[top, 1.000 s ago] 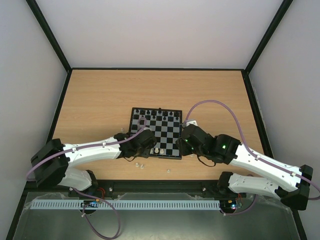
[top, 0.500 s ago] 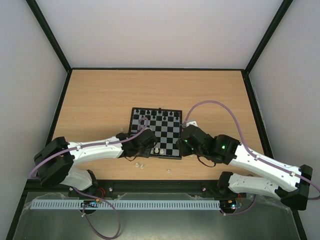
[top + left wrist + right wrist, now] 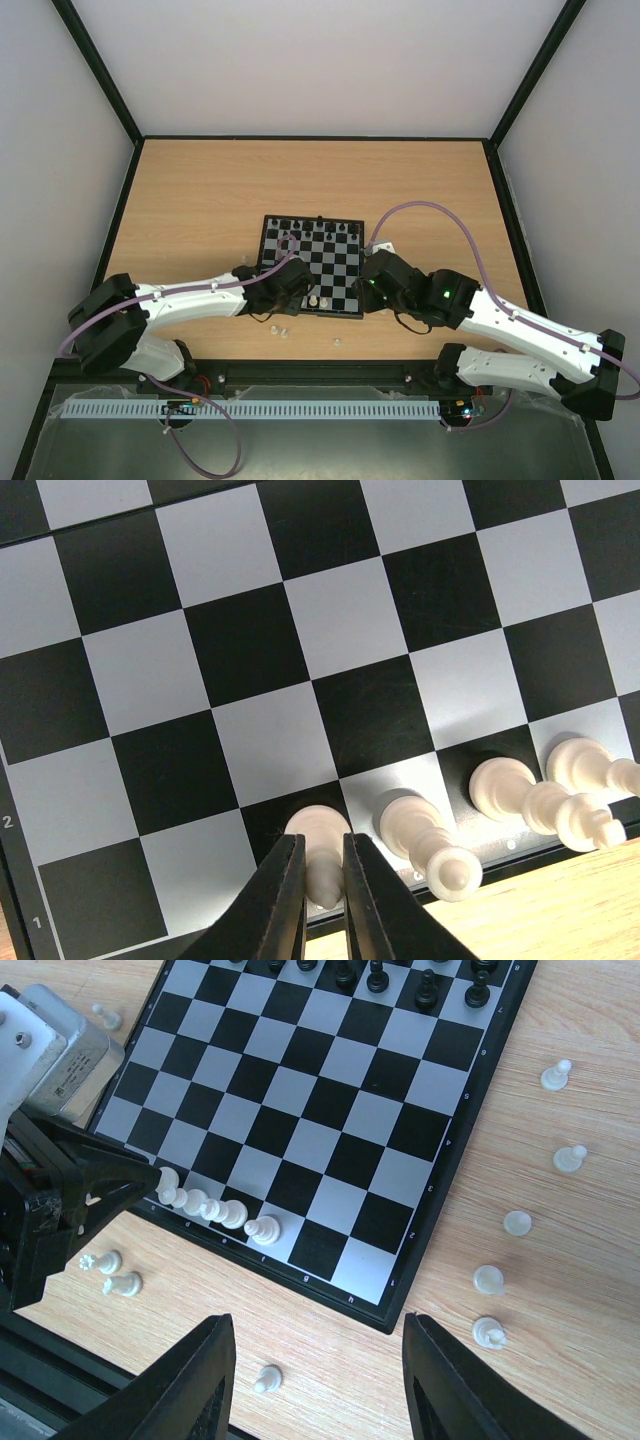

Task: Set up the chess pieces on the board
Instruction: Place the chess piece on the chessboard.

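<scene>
Chess pieces (image 3: 210, 1208) are partly placed: a short row of white ones stands side by side on the edge row of the board (image 3: 300, 1110) nearest the arm bases, and black pieces (image 3: 380, 975) line the far side of the board. The board lies flat near the centre of the worktop (image 3: 200, 200), between the two arms. The left tool (image 3: 321, 845) is over the near-left part of the board, and its fingers are closed on a white piece (image 3: 316, 820) that fills the narrow gap between them. This piece stands on a dark square at the left end of the white row in the left wrist view, with three more white pieces beside it to its right. The right tool (image 3: 318, 1325) hangs above the worktop just off the near edge of the board; its fingers are spread wide and nothing is between them. Loose white pieces (image 3: 517, 1222) lie scattered on the worktop to the right of the board, and a few more (image 3: 125, 1283) lie off its near-left corner.
</scene>
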